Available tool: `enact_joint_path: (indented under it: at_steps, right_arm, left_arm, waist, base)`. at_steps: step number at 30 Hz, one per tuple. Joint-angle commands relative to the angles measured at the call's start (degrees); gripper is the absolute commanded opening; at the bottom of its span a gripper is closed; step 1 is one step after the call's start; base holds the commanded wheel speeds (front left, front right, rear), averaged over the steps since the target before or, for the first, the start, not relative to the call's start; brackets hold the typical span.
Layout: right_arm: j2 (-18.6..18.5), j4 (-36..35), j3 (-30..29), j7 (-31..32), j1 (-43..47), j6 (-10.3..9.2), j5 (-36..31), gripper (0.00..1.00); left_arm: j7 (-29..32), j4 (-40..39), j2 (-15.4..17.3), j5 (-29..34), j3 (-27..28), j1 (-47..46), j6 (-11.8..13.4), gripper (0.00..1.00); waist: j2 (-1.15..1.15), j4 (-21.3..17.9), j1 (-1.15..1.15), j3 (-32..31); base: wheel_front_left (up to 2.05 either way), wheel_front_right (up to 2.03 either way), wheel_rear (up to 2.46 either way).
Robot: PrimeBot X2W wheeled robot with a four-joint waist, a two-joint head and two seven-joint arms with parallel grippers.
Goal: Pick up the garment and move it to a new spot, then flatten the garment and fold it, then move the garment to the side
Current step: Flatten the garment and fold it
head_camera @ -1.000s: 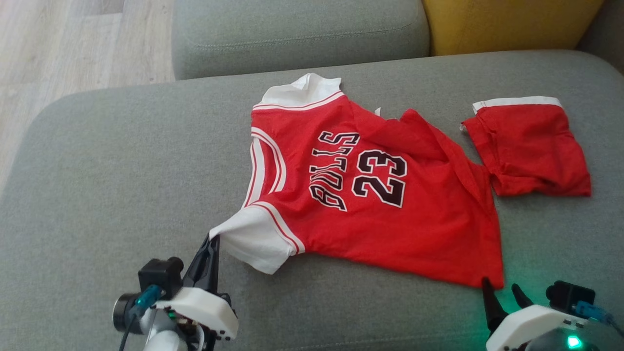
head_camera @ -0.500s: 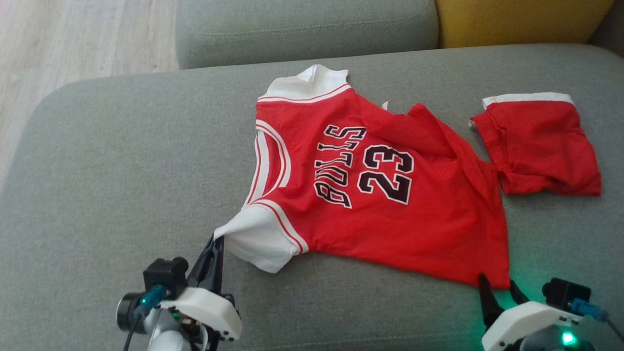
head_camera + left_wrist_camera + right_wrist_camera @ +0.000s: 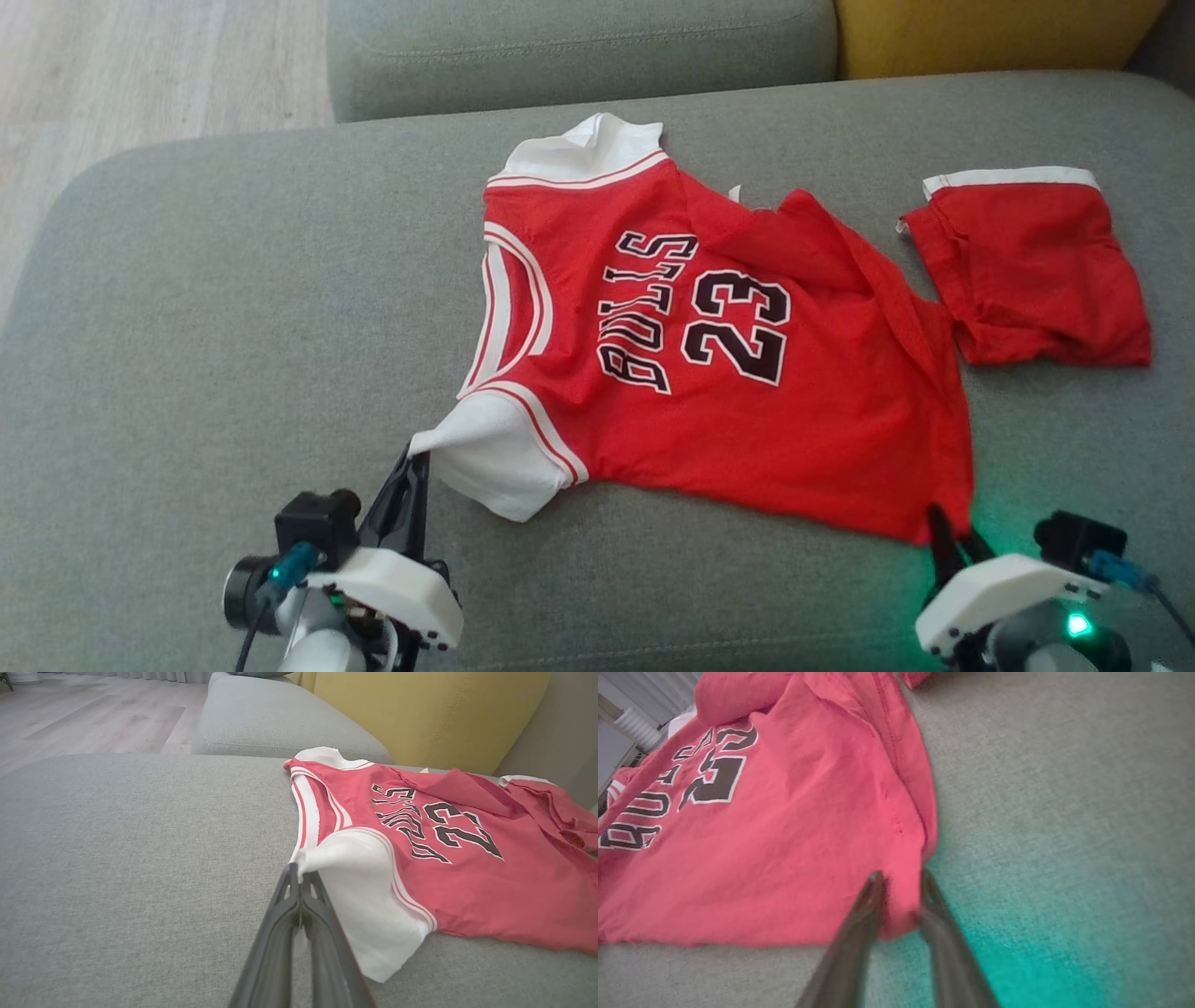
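The garment (image 3: 728, 411) is a red "BULLS 23" jersey with white trim, lying mostly flat on the grey sofa seat (image 3: 233, 308). My left gripper (image 3: 414, 459) is shut on the tip of its near white sleeve (image 3: 355, 877), which is lifted slightly; in the left wrist view the left gripper (image 3: 295, 872) pinches that tip. My right gripper (image 3: 952, 534) sits at the jersey's near right hem corner. In the right wrist view the right gripper (image 3: 901, 876) straddles that corner of the garment (image 3: 784, 849), with the jaws still apart and cloth between them.
Red shorts (image 3: 1027, 271) with a white waistband lie right of the jersey, touching its hem. A grey back cushion (image 3: 579, 47) and a yellow cushion (image 3: 990, 33) stand behind. Wooden floor (image 3: 140, 65) lies beyond the seat's left edge.
My right gripper has moved forward onto the hem corner and its fingers have narrowed around it. The left gripper holds the sleeve as before. The head camera shifted slightly.
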Motion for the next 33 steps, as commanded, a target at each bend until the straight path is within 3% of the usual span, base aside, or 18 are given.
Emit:
enact_joint_path:
  at_steps: [1,10,14,23,28,33]
  right_arm:
    - [-0.33,-1.01,2.14,-0.11,-2.48,-0.05,0.06,0.0]
    - [-0.33,-4.37,3.06,-3.04,-4.49,-0.05,-1.02,0.0]
    - [-0.33,-10.47,5.43,-3.91,-5.72,-0.05,-1.2,0.0]
    - [-2.32,-27.49,9.29,-2.14,-12.58,-0.05,-3.27,0.0]
    - [-4.6,-34.94,11.0,-1.27,-17.61,-0.05,-2.49,0.0]
    - [-4.93,-41.18,10.45,0.15,-20.22,-0.05,-2.64,0.0]
  left_arm:
    - [-0.76,-1.88,0.1,0.75,2.29,-3.27,-0.39,0.0]
    - [-0.76,-3.2,0.16,-0.37,5.26,-4.01,-1.02,0.0]
    - [-0.76,-5.99,0.56,-0.33,5.66,-4.98,-2.35,0.0]
    - [0.58,-17.13,0.29,-10.79,10.48,-13.52,-4.08,0.0]
    - [3.96,-25.85,0.24,-15.96,12.83,-19.48,-3.42,0.0]
    - [7.27,-35.08,0.19,-19.86,13.95,-23.13,-0.66,0.0]
  waist:
    - [0.0,-0.04,0.0,0.17]
    - [0.0,-0.07,0.0,-0.87]
    - [0.0,-0.35,0.0,-2.23]
    - [0.0,-0.56,0.0,-4.34]
    - [0.0,-0.07,0.0,-5.48]
    - [0.0,0.43,0.0,-6.28]
  base:
    - [0.0,0.0,0.0]
    - [0.0,0.0,0.0]
    - [0.0,0.0,0.0]
    - [0.0,0.0,0.0]
    - [0.0,0.0,0.0]
    - [0.0,0.0,0.0]
